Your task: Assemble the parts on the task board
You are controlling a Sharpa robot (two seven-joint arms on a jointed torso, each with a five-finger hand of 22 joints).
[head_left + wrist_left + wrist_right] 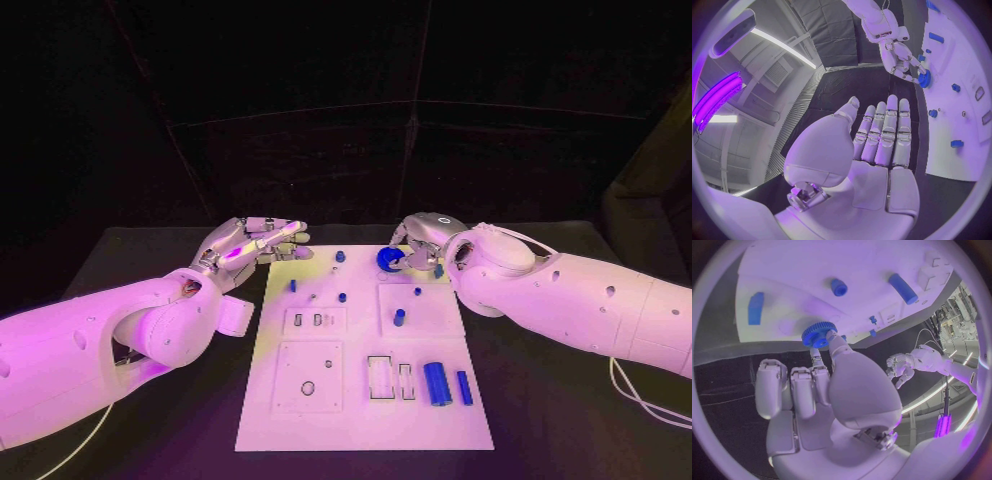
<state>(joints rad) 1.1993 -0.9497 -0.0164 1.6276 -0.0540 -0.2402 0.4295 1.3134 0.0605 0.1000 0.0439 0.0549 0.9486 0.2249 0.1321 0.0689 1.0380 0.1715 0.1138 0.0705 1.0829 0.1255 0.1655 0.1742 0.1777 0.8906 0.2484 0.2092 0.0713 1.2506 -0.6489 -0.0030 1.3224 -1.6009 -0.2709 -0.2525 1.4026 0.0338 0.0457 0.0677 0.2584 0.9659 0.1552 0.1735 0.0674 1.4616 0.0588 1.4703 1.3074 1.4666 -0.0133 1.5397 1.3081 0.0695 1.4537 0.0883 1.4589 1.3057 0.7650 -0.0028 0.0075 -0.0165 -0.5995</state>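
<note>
The white task board (pixel 361 420) lies in the middle of the black table. My right hand (pixel 421 240) is over the board's far edge and pinches a blue gear (pixel 389 259) between thumb and finger; the right wrist view shows the gear (pixel 819 334) at the fingertips, close against the board (pixel 817 270). Whether the gear touches the board I cannot tell. My left hand (pixel 263 243) hovers beside the board's far left corner, fingers straight and side by side, its palm (pixel 873 150) empty. From the left wrist I see the right hand (pixel 901 57) with the gear (pixel 924 79).
Two blue cylinders, a thick one (pixel 437 383) and a thin one (pixel 464 387), lie on the board's near right. A blue peg (pixel 400 318) stands mid-board, and small pegs (pixel 340 256) stand farther back. Rectangular slots (pixel 381 377) are cut beside the cylinders.
</note>
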